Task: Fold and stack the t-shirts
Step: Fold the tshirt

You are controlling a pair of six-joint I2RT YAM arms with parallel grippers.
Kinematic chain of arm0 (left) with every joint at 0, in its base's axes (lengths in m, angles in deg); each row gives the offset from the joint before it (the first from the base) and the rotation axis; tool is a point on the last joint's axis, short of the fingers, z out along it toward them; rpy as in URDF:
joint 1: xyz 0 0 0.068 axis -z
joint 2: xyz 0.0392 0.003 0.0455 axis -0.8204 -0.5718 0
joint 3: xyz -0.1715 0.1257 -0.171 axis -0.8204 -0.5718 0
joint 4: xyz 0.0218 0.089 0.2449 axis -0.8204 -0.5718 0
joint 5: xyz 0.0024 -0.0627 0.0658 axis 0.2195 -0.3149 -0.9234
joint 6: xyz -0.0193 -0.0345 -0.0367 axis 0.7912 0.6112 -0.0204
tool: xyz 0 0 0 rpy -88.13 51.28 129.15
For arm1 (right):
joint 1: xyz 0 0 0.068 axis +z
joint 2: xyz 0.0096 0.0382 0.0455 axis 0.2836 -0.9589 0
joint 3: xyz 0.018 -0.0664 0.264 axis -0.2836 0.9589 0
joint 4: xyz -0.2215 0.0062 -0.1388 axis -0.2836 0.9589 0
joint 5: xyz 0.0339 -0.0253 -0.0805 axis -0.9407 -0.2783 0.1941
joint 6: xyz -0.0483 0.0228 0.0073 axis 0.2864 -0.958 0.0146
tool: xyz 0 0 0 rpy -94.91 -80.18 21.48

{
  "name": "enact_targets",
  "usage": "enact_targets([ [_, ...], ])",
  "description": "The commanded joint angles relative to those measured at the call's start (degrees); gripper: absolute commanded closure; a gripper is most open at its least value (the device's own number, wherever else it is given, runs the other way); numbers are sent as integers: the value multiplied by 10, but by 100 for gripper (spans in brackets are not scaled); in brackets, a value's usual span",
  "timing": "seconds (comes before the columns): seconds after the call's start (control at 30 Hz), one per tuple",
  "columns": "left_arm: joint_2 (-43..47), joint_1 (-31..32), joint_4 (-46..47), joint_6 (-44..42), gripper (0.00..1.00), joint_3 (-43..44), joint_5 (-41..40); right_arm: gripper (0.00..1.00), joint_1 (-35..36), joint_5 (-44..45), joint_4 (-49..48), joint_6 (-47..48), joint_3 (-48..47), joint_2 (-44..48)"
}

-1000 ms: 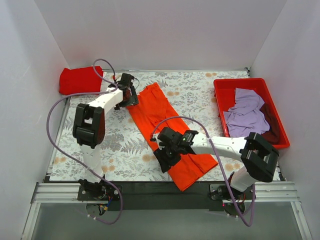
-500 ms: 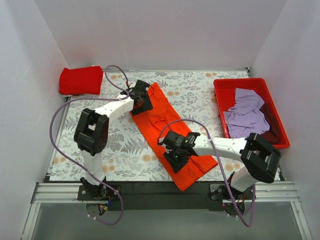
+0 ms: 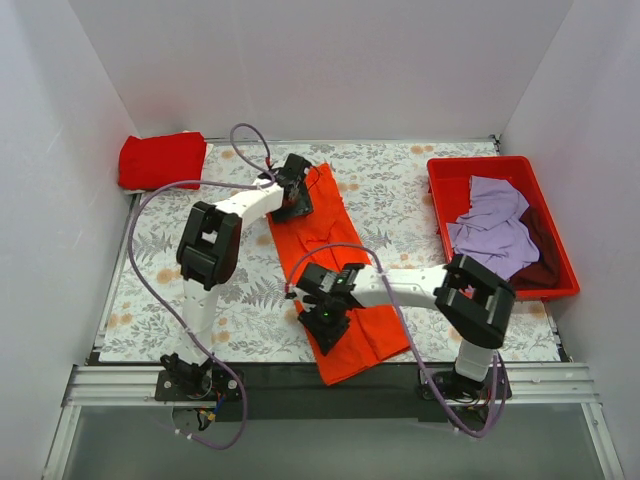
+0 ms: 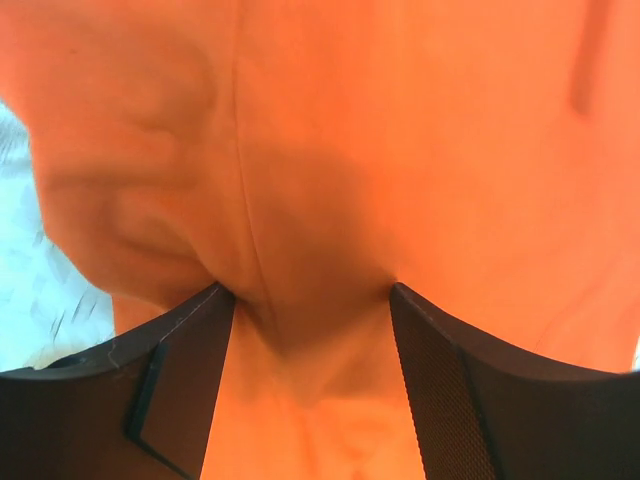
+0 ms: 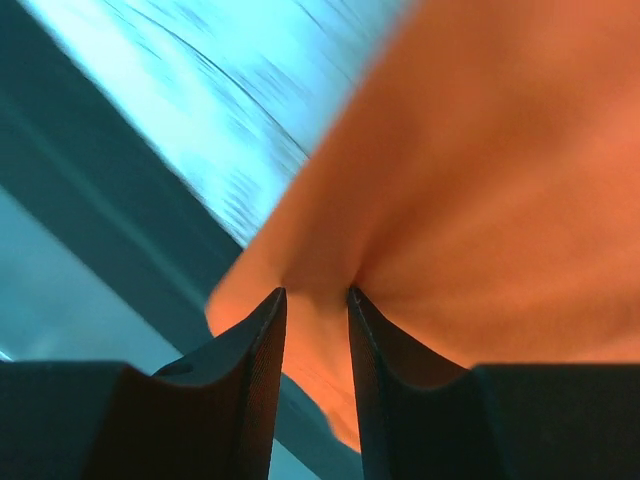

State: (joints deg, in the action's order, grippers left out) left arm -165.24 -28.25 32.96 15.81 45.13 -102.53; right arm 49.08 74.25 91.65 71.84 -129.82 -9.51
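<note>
Top camera looks down from 6 o'clock across the table [image 3: 400, 200]; wrist cameras face the shared orange t-shirt [image 3: 325, 225] close-up.

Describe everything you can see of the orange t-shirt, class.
The orange t-shirt is bright, soft-looking cloth, folded into a long wrinkled strip lying diagonally on the floral table, its near end overhanging the dark front edge. The left gripper is open on the cloth near its far end; the right gripper pinches an edge nearer the front.

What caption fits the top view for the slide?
Left gripper is open and right gripper pinches the orange t-shirt on the floral mat; folded red t-shirt sits far-left.
</note>
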Motion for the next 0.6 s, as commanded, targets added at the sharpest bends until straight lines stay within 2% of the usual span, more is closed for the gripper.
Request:
enact_targets([
  [0.0,-86,-4,-13,-59,36,68,-15,62,41,-73,-67,8,-69,-95],
  [0.13,-134,-4,-8,-120,29,161,-15,62,47,-73,-61,20,-167,-178],
  [0.27,-154,-5,-3,-159,23,235,-18,60,39,-37,-34,32,-229,-190],
  [0.4,-131,-5,7,-152,21,253,-14,58,35,-8,-15,41,-206,-147],
  [0.57,-72,-5,12,-126,16,242,-1,55,30,23,-7,12,-130,-35],
])
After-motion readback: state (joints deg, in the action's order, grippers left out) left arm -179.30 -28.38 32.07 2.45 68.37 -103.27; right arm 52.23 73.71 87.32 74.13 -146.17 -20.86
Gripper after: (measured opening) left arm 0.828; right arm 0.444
